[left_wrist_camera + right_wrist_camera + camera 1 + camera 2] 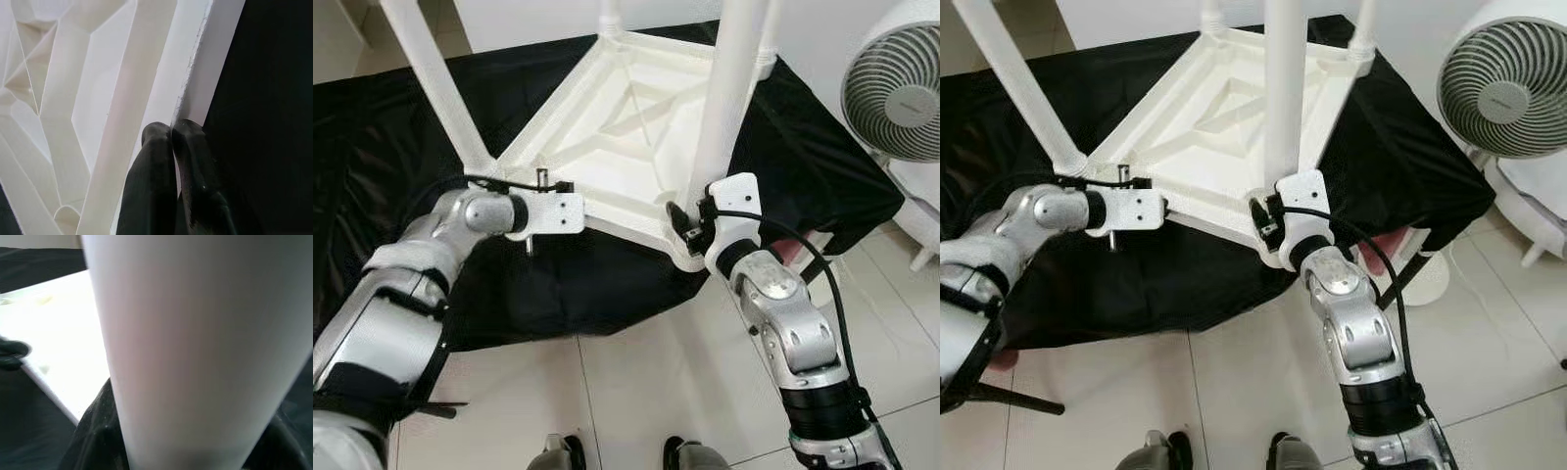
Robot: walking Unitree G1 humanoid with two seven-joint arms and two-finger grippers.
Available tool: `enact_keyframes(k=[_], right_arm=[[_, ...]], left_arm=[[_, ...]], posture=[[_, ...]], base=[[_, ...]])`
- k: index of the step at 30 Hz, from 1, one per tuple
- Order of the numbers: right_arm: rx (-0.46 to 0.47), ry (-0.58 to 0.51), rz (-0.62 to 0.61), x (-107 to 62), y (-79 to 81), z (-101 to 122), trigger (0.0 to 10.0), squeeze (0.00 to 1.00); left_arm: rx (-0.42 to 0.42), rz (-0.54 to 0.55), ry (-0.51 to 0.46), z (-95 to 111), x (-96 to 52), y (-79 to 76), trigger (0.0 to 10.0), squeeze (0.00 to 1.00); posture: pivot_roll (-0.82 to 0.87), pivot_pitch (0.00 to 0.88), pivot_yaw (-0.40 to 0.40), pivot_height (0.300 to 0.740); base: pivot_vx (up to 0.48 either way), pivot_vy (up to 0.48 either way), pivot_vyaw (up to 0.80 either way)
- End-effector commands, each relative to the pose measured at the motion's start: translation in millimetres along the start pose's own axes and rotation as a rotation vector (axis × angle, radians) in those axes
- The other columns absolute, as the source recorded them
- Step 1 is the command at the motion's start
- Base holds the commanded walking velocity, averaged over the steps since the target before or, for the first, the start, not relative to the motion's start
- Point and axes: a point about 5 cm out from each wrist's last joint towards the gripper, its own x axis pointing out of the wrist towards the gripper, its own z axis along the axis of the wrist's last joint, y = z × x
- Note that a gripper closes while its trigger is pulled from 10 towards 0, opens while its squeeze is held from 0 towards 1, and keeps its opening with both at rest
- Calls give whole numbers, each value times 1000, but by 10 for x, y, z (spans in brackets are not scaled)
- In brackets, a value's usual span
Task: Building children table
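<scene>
Seating the near-corner leg point(729, 88) into the upturned white tabletop point(617, 117), which lies on the black cloth point(597, 284). Right gripper point(690, 223) clasped around the leg base, at the tabletop's near corner. Left gripper point(171, 139) pressed together, tips against the near-left edge, bracing. Judged best: keep leg upright over socket, twist without tilting, hold brace firm so tabletop cannot slide on cloth.
</scene>
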Motion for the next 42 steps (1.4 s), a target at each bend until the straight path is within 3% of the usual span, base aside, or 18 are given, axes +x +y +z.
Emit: enact_keyframes(k=[1,3,6,14,23,26,27,28,29,32,34,35,37,38,40,41,42], right_arm=[[-76,21,-133,1,-222,-38,10000,0],[-80,19,-145,34,-240,-47,10000,0],[-82,1,-149,122,-214,-23,10000,0],[-75,-41,-114,234,-107,30,10000,0],[-87,-26,-176,319,-183,-67,10000,0],[-80,-34,-175,333,-174,-48,10000,0],[-77,-51,-156,333,-127,-19,10000,0],[-72,-65,-141,329,-85,5,10000,0],[-72,-65,-141,329,-85,5,10000,0],[-59,-92,-102,308,11,28,10000,0],[-58,-95,-98,308,21,26,10000,0],[-48,-105,-77,288,65,29,10000,0],[-44,-108,-69,278,81,31,10000,0],[-37,-110,-61,267,94,33,10000,0],[-32,-110,-57,262,100,34,10000,0],[-33,-110,-58,257,98,32,10000,0],[-33,-109,-59,255,92,28,10000,0]], left_arm=[[-99,-537,43,-194,-70,-580,0,0],[-124,-547,-17,-126,-44,-622,0,0],[-168,-500,-103,7,17,-562,0,0],[-198,-407,-151,127,56,-407,0,0],[-294,-450,-266,271,1,-537,0,0],[-301,-385,-274,311,43,-497,0,0],[-329,-249,-272,336,100,-365,3804,0],[-343,-137,-261,348,135,-255,10000,0],[-343,-137,-261,348,135,-255,10000,0],[-346,96,-195,337,130,-17,10000,0],[-349,121,-185,338,120,8,10000,0],[-391,212,-186,320,36,154,10000,0],[-410,257,-184,305,-1,216,10000,0],[-443,312,-200,298,-59,289,10000,902],[-462,343,-211,295,-94,328,10000,902],[-489,377,-229,289,-150,369,10000,1000],[-512,417,-243,273,-220,409,10000,1000]], posture=[[-110,179,71,740],[-110,179,71,740],[-109,177,70,740],[-108,172,67,740],[-103,167,76,740],[-103,168,75,740],[-102,166,75,740],[-102,166,75,740],[-102,166,75,740],[-102,166,75,740],[-102,166,75,740],[-107,161,80,740],[-107,161,80,740],[-107,161,80,740],[-107,161,80,740],[-106,159,79,740],[-105,160,78,740]], base=[[0,0,0],[0,0,0],[0,0,0],[0,0,0],[0,0,0],[0,0,0],[0,0,0],[0,0,0],[0,0,0],[0,0,0],[0,0,0],[0,0,0],[0,0,0],[0,0,0],[0,0,0],[0,0,0],[0,0,0]])
